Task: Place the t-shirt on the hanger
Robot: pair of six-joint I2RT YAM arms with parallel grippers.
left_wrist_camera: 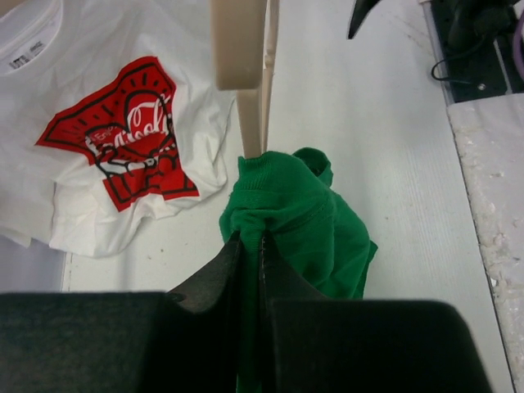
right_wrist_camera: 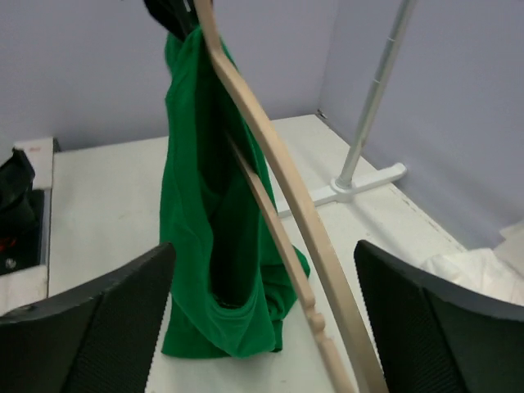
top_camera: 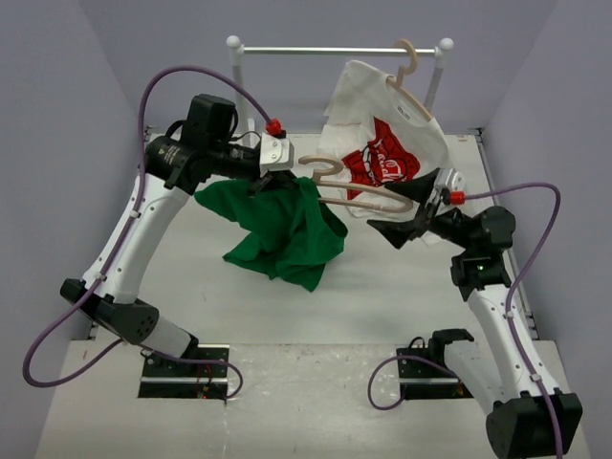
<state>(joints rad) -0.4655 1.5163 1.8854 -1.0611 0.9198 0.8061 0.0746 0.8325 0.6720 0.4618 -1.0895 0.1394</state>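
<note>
1. Left gripper (left_wrist_camera: 250, 239) is raised above the table (top_camera: 191, 287), its jaws drawn almost together on a bunched fold of green cloth.
2. The t-shirt (top_camera: 287, 229) hangs from that pinch in a crumpled drape left of centre, and its lower folds reach down to the table.
3. The hanger (right_wrist_camera: 299, 205) sits in the air at a slant. One end is buried in the green cloth right at the left fingers (left_wrist_camera: 217, 274), and the other arm runs out bare to the right. Whether those fingers also clamp the wood cannot be told.
4. The right gripper (right_wrist_camera: 264, 247) has its jaws spread wide, one on each side of the hanger's bare arm. It grips nothing, and the wood passes through the gap without touching either pad.
5. Behind it, at the back right, a white t-shirt (top_camera: 382, 143) with a red graphic hangs on its own hanger from a rail (top_camera: 325, 50).
</note>
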